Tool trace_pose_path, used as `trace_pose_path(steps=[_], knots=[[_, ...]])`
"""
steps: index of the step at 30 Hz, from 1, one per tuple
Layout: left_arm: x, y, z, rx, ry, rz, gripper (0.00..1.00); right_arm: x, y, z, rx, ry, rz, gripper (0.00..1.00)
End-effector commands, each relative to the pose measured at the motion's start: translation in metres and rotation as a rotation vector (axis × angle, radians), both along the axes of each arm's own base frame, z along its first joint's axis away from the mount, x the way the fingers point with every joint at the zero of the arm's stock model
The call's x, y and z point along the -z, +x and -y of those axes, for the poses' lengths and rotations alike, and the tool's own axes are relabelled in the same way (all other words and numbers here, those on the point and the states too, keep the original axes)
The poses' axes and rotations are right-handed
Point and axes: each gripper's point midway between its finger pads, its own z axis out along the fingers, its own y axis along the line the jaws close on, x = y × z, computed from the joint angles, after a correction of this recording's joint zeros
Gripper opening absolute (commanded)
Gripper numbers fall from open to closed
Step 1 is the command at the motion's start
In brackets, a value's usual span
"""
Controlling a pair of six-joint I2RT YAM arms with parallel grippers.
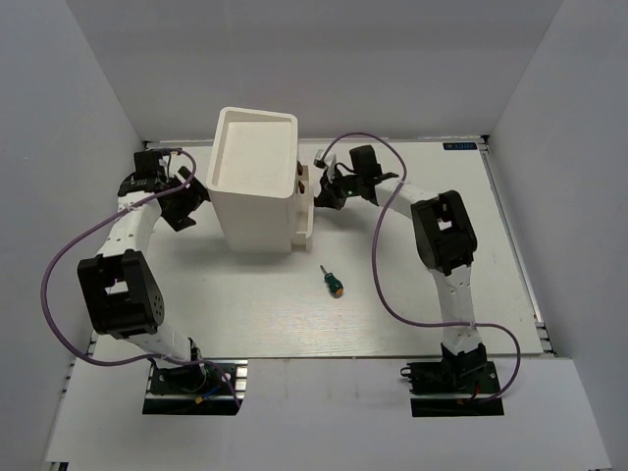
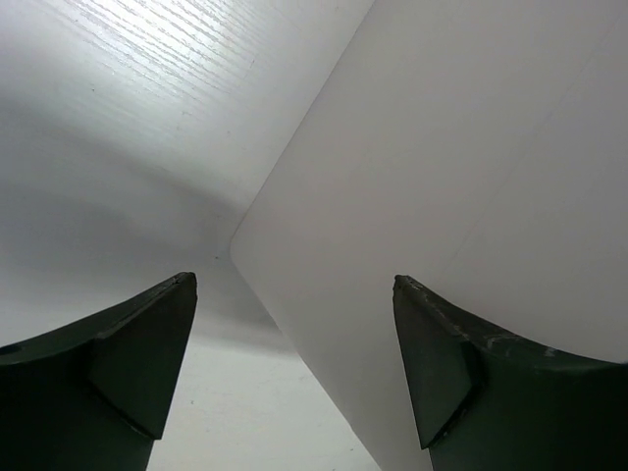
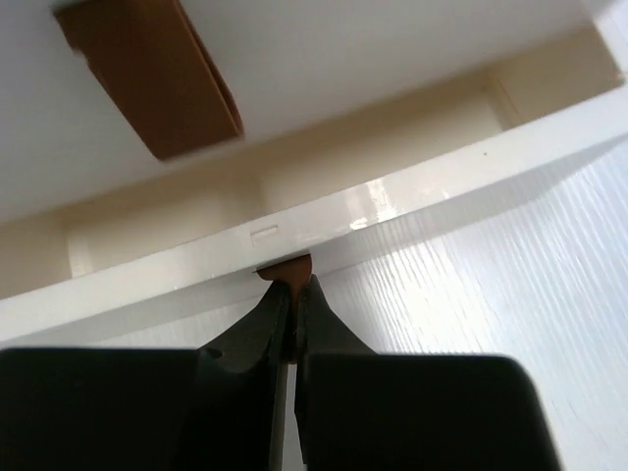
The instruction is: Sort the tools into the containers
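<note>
1. The left tool [image 1: 183, 203] is hovering at the left side of the white counter [image 1: 412, 294], just beside the left wall of the tall white rectangular plastic box [image 1: 253, 167]. Its jaws are standing wide apart and are holding nothing. In the left wrist view its two dark fingers [image 2: 128, 373] are flanking a rounded corner of the box. I cannot tell whether either finger is touching the wall.
2. The box is standing upright toward the far middle of the counter, with its recessed top tray facing up.
3. One white pull-out drawer is sticking out from the right side of the box.
4. The right tool [image 1: 321, 189] is reaching in against that drawer. Its jaws are pinching almost fully together on a small brown knob [image 3: 285, 267]. In the right wrist view this knob is peeking out from under the white front lip of a drawer that is standing pulled out. A second brown knob [image 3: 147, 78] is showing at the upper left of that view, on another white front.
5. A stubby green-handled screwdriver [image 1: 332, 282] is lying flat on the counter in front of the box, on the side nearer the arm bases. It is lying well apart from both tools, with its dark shaft pointing toward the box and its green handle pointing away.
6. A purple cable [image 1: 378, 255] is looping along the right arm, over the counter to the right of the screwdriver.
</note>
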Motion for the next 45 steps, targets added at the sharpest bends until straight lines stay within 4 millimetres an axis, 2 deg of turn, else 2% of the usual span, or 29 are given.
trace_pose_path(steps=[1, 8, 10, 11, 12, 13, 15, 16, 17, 18, 19, 20, 21, 23, 24, 26, 27, 28, 30, 31, 33, 34, 35, 37, 38, 41, 43, 44, 45], knots=[[-0.03, -0.004, -0.003, -0.04, 0.03, 0.067, 0.93, -0.024, 0.029, 0.042, 0.112, -0.062, 0.107, 0.0], [-0.04, -0.012, -0.016, -0.095, 0.076, 0.074, 0.93, -0.019, 0.032, 0.074, 0.156, -0.095, 0.103, 0.0], [-0.052, -0.014, -0.017, -0.112, 0.084, 0.105, 0.93, -0.023, 0.032, 0.076, 0.15, -0.076, 0.091, 0.0], [-0.054, -0.017, -0.019, -0.119, 0.094, 0.104, 0.93, -0.024, 0.032, 0.076, 0.146, -0.067, 0.086, 0.12], [-0.058, -0.018, -0.022, -0.13, 0.107, 0.116, 0.93, -0.029, 0.03, 0.072, 0.139, -0.041, 0.061, 0.47], [-0.064, -0.02, -0.025, -0.134, 0.129, 0.133, 0.93, -0.033, 0.023, 0.064, 0.107, -0.018, 0.044, 0.67], [-0.098, -0.025, -0.025, -0.135, 0.184, 0.247, 0.93, -0.046, 0.024, 0.07, 0.105, -0.001, 0.026, 0.87], [-0.113, -0.027, -0.029, -0.111, 0.241, 0.31, 0.93, -0.05, 0.024, 0.072, 0.11, -0.004, 0.026, 0.9], [-0.13, -0.029, -0.026, -0.088, 0.25, 0.38, 0.84, -0.051, 0.024, 0.077, 0.125, -0.011, 0.012, 0.9], [-0.161, -0.039, -0.023, -0.079, 0.266, 0.493, 0.79, -0.066, 0.025, 0.085, 0.167, -0.023, 0.023, 0.9], [-0.183, -0.038, -0.019, -0.026, 0.299, 0.599, 0.72, -0.061, 0.022, 0.091, 0.19, -0.037, -0.008, 0.9], [-0.197, -0.041, -0.014, 0.006, 0.307, 0.654, 0.53, -0.063, 0.023, 0.101, 0.219, -0.039, -0.02, 0.9], [-0.208, -0.044, 0.0, 0.086, 0.281, 0.71, 0.44, -0.079, 0.02, 0.111, 0.26, -0.044, -0.008, 0.86], [-0.235, -0.047, 0.026, 0.212, 0.257, 0.825, 0.28, -0.08, 0.018, 0.128, 0.361, -0.059, -0.067, 0.29], [-0.237, -0.045, 0.053, 0.34, 0.18, 0.865, 0.18, -0.09, 0.007, 0.14, 0.398, -0.072, -0.087, 0.0], [-0.235, -0.046, 0.076, 0.452, 0.108, 0.871, 0.1, -0.102, 0.005, 0.163, 0.495, -0.095, -0.109, 0.0], [-0.238, -0.049, 0.09, 0.517, 0.067, 0.879, 0.1, -0.092, -0.009, 0.174, 0.546, -0.144, -0.188, 0.0], [-0.24, -0.051, 0.106, 0.571, 0.049, 0.887, 0.11, -0.102, -0.01, 0.192, 0.634, -0.165, -0.192, 0.0], [-0.238, -0.051, 0.122, 0.632, 0.045, 0.87, 0.17, -0.098, -0.028, 0.206, 0.659, -0.203, -0.274, 0.0], [-0.235, -0.051, 0.13, 0.664, 0.04, 0.856, 0.23, -0.1, -0.038, 0.224, 0.676, -0.223, -0.309, 0.0], [-0.216, -0.061, 0.164, 0.772, 0.013, 0.784, 0.29, -0.094, -0.057, 0.241, 0.693, -0.287, -0.374, 0.62], [-0.202, -0.057, 0.179, 0.806, 0.005, 0.732, 0.35, -0.094, -0.071, 0.257, 0.72, -0.316, -0.422, 0.79], [-0.188, -0.072, 0.207, 0.885, -0.015, 0.678, 0.38, -0.088, -0.081, 0.266, 0.726, -0.348, -0.427, 0.9], [-0.159, -0.072, 0.235, 0.933, 0.016, 0.588, 0.47, -0.089, -0.091, 0.289, 0.789, -0.396, -0.418, 0.9], [-0.147, -0.092, 0.264, 1.014, 0.008, 0.542, 0.49, -0.077, -0.107, 0.303, 0.835, -0.451, -0.452, 0.9], [-0.126, -0.106, 0.305, 1.066, 0.117, 0.478, 0.58, -0.061, -0.142, 0.311, 0.841, -0.505, -0.523, 0.9], [-0.105, -0.118, 0.309, 1.045, 0.16, 0.364, 0.61, -0.043, -0.154, 0.314, 0.852, -0.527, -0.547, 0.83], [-0.094, -0.112, 0.299, 0.961, 0.246, 0.313, 0.63, -0.042, -0.155, 0.312, 0.847, -0.514, -0.529, 0.81], [-0.072, -0.123, 0.296, 0.909, 0.254, 0.191, 0.63, -0.025, -0.166, 0.314, 0.861, -0.538, -0.567, 0.77]])
